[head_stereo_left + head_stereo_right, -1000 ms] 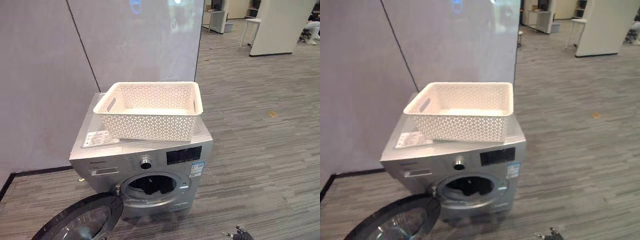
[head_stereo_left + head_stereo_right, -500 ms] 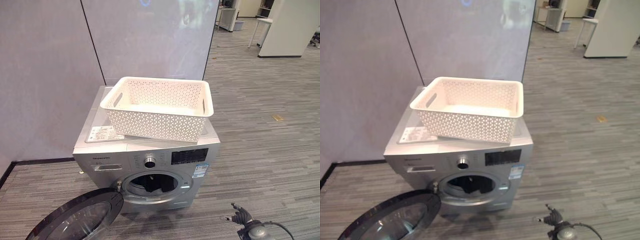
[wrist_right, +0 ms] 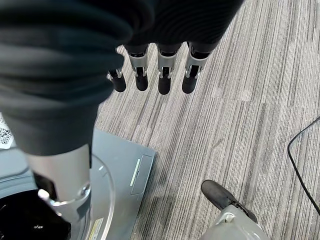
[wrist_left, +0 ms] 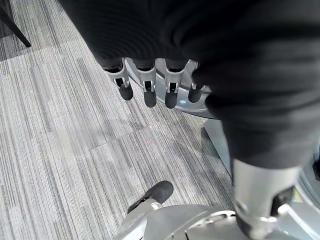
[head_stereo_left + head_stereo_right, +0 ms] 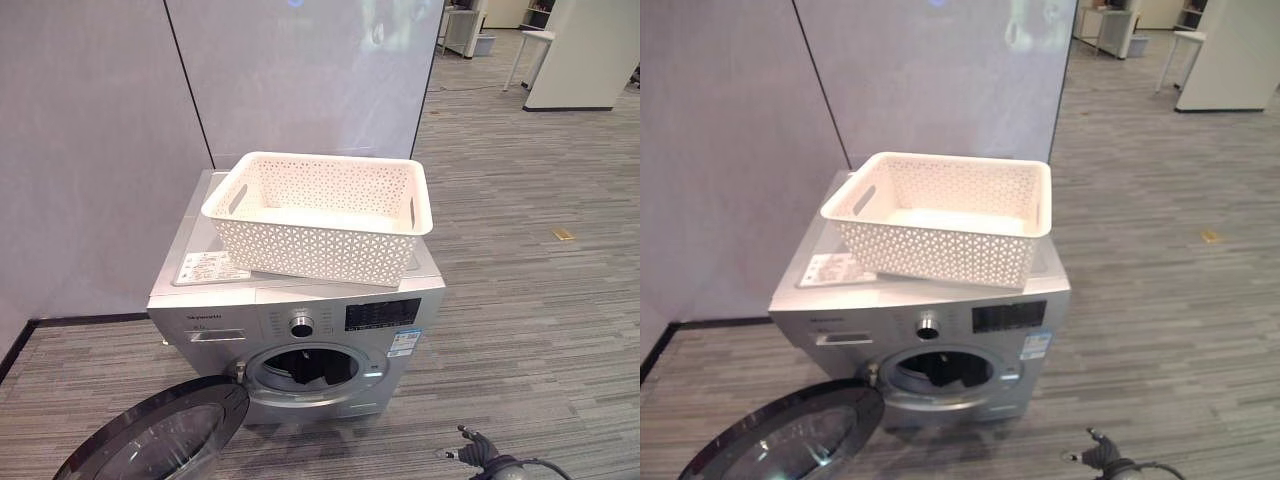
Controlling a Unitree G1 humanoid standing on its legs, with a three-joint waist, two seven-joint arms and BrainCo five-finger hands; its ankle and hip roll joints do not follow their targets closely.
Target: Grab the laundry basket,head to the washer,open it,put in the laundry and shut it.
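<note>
Both hands hold nothing: the right hand [image 3: 160, 75] hangs with its fingers straight and relaxed above the striped floor [image 3: 240, 115], and the left hand [image 4: 150, 85] hangs the same way, fingers loose. White and empty, the laundry basket [image 5: 320, 215] sits on top of the washer [image 5: 300, 320]. Dark laundry [image 5: 305, 368] lies inside the drum, and the round door [image 5: 160, 440] hangs wide open at the near left. Grey wall panels [image 5: 100, 150] stand behind.

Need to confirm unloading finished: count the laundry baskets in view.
1: a white perforated plastic laundry basket, apparently empty, on top of the silver front-loading washer.
</note>
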